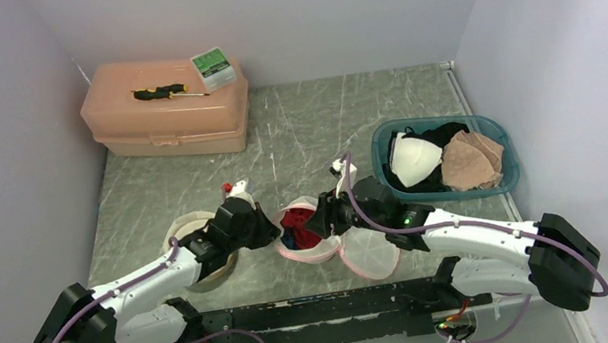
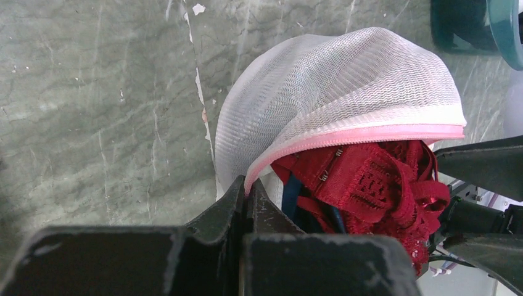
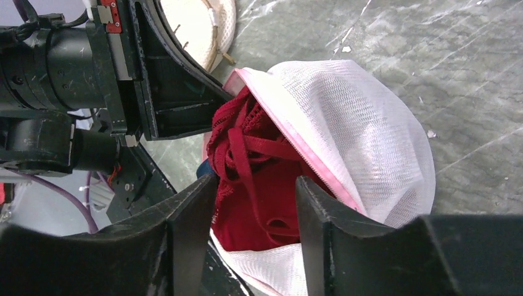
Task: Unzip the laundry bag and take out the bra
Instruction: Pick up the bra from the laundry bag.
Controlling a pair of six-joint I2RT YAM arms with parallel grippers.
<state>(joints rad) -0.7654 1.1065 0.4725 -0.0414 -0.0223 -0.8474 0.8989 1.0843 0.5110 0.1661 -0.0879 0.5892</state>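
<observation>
**Left wrist view: bag unzipped, red bra bulging at the mouth**

Between the two arms, close to their bases, the laundry bag (image 2: 345, 86) lies on the desk (image 2: 92, 92). Its pink zip edge (image 2: 364, 134) gapes wide, so the unzipping looks done. The bra (image 2: 376, 185), dark red lace, swells out of the opening.

The left jaws are pressed tight together on the bag's rim at the corner of the mouth. I judge this is to pin the light mesh down, so that it does not ride along when the bra is pulled. The right jaws stand wide apart, one finger (image 3: 185, 222) on each side of the red straps, and clamp nothing yet. Placed so, they need only close and draw back, though a strap could snag on the zip.

How much of the bra sits deeper in the mesh cannot be seen. A dark blue piece (image 2: 290, 200) under the red is too buried to name. From the top camera the arms cover only the edges of the bag. A pale round mesh piece (image 1: 371, 256) beside it, under the right arm, may be the bag's flap or another bag; I cannot tell which.

Further out, a teal basket (image 1: 499, 180) of garments stands to the right. A peach box (image 1: 168, 123) with a screwdriver (image 1: 159, 91) on its lid stands at the far left.
</observation>
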